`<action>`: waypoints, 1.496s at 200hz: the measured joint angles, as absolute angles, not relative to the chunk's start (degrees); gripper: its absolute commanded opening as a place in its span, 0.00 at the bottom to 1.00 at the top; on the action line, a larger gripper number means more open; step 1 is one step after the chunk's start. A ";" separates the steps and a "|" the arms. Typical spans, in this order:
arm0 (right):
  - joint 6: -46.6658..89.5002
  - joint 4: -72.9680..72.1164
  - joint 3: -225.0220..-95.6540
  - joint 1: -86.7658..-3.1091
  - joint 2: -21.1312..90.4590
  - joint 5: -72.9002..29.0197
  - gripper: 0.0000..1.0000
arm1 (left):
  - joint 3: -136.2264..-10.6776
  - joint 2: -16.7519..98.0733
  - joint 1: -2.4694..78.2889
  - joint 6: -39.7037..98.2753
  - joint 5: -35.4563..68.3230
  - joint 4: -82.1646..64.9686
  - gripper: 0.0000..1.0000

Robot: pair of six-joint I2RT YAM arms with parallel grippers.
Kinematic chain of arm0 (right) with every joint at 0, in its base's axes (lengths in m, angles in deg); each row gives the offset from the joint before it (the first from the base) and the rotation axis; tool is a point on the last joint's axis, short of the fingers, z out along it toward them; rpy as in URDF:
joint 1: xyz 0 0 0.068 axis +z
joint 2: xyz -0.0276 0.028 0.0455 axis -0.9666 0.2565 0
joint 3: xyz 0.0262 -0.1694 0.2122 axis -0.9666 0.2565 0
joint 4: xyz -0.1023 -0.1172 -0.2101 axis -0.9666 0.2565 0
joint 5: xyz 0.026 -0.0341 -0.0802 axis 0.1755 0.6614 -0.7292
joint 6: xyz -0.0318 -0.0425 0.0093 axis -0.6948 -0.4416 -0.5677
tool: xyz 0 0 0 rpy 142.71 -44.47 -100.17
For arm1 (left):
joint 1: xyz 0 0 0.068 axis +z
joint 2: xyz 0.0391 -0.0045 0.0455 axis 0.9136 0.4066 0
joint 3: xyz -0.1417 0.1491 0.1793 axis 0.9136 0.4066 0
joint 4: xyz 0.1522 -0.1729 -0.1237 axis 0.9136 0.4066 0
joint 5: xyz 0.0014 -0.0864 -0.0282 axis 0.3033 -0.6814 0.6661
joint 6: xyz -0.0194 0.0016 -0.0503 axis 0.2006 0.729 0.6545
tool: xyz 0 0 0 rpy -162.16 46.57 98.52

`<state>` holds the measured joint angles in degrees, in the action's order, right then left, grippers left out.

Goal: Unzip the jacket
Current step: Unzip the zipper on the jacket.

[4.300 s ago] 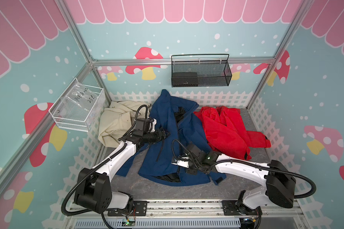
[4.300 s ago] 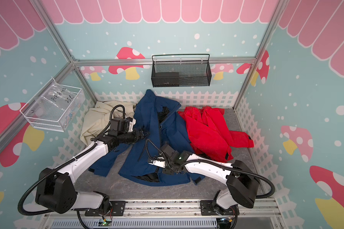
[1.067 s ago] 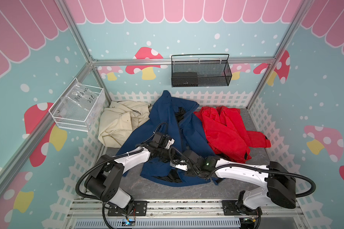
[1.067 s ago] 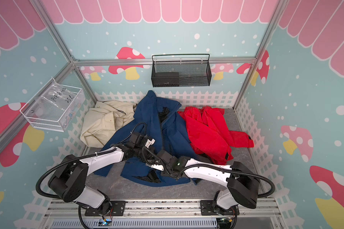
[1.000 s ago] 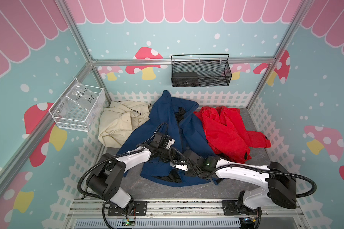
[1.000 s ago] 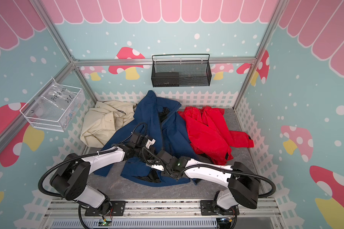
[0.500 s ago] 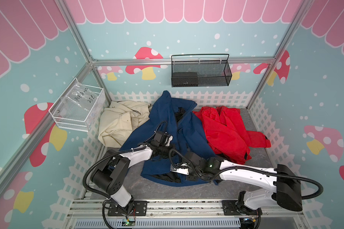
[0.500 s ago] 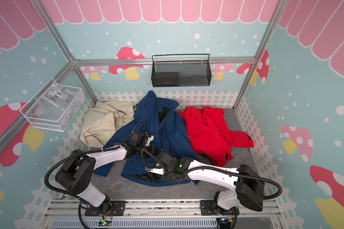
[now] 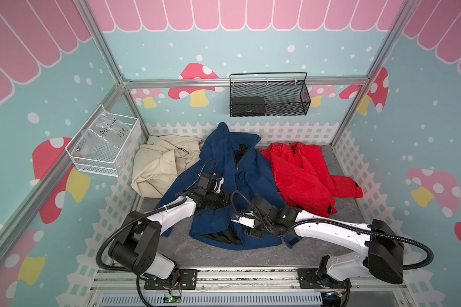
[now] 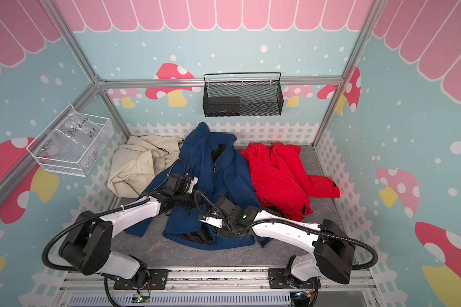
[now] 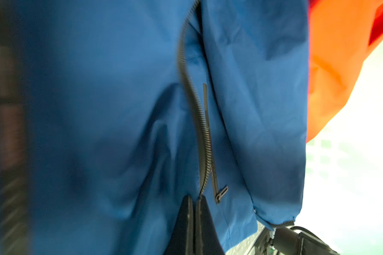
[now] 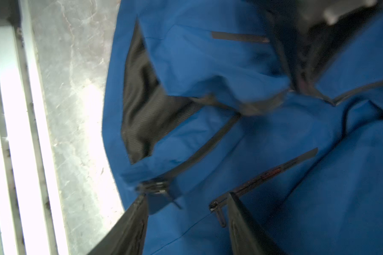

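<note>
The blue jacket [image 9: 250,172] [image 10: 224,172] lies spread on the grey floor, its lower front parted over black lining [image 12: 142,106]. My left gripper [image 9: 225,198] [image 10: 193,198] [image 11: 194,198] rests on the jacket's middle, jaws pressed together on the front edge where the zipper teeth [image 11: 199,123] run into them. Low on the jacket, near the hem, my right gripper [image 9: 246,226] [image 10: 216,226] [image 12: 186,203] stands open. The blurred zipper slider [image 12: 155,187] lies loose by one finger [image 12: 137,216]. A pocket zipper pull [image 12: 218,213] hangs by the other finger.
A cream jacket [image 9: 163,164] lies at the back left and a red jacket [image 9: 301,175] to the right, touching the blue one. A black wire basket [image 9: 268,98] hangs on the back wall, a white one [image 9: 104,148] on the left wall. The metal front rail [image 12: 2,132] runs close to the hem.
My right gripper has opened and let go of the zipper slider near the hem. Over the last seconds my left gripper came down from the jacket's upper left to its middle.
</note>
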<state>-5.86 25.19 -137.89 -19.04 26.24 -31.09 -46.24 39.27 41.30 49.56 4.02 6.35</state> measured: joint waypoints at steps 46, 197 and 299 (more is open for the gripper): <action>1.38 20.80 -142.19 -36.90 26.24 -22.04 0.71 | -43.02 23.99 47.94 46.68 10.16 15.88 0.61; 21.53 10.00 -147.33 -59.28 39.56 -13.78 0.63 | -51.98 43.12 64.88 40.93 7.71 16.21 0.78; 21.92 11.36 -152.45 -59.28 47.25 -13.58 0.72 | -52.22 50.64 64.86 40.27 7.67 4.66 0.76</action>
<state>21.92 11.36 -152.45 -59.28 47.25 -13.58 -52.22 50.64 64.86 40.27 7.67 4.66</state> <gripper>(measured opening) 0.706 0.765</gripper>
